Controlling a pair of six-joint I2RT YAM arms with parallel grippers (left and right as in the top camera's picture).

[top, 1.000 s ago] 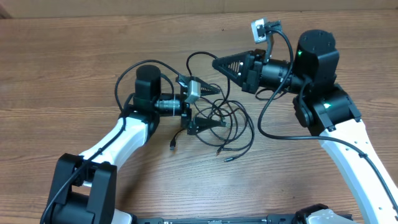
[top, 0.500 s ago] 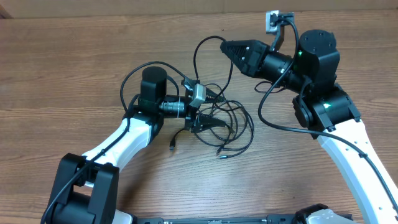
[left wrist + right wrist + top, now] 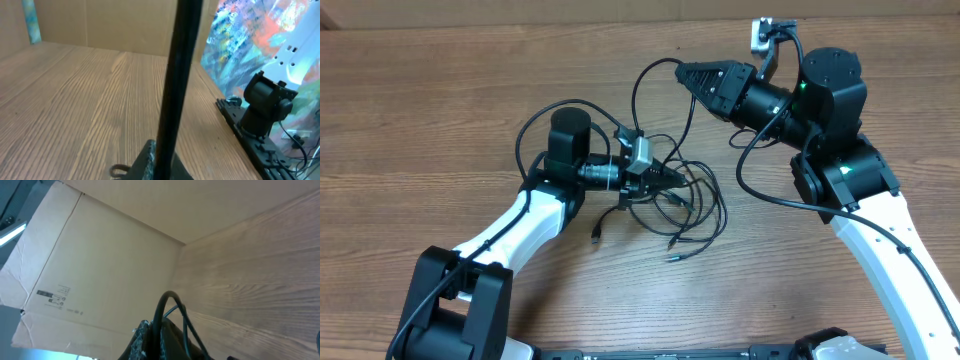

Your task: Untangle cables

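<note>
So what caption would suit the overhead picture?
The left hand and right hand each pinch a strand of the tangled black cables over a wooden table.

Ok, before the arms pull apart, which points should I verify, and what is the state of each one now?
1. Left gripper shut on a strand of the cables: ok.
2. Right gripper shut on a raised part of them: ok.
3. The two grippers hold different cords: cannot tell.
4. Space between the grippers for pulling: ok.
5. Cords separated: not ok, one tangle on the table.
</note>
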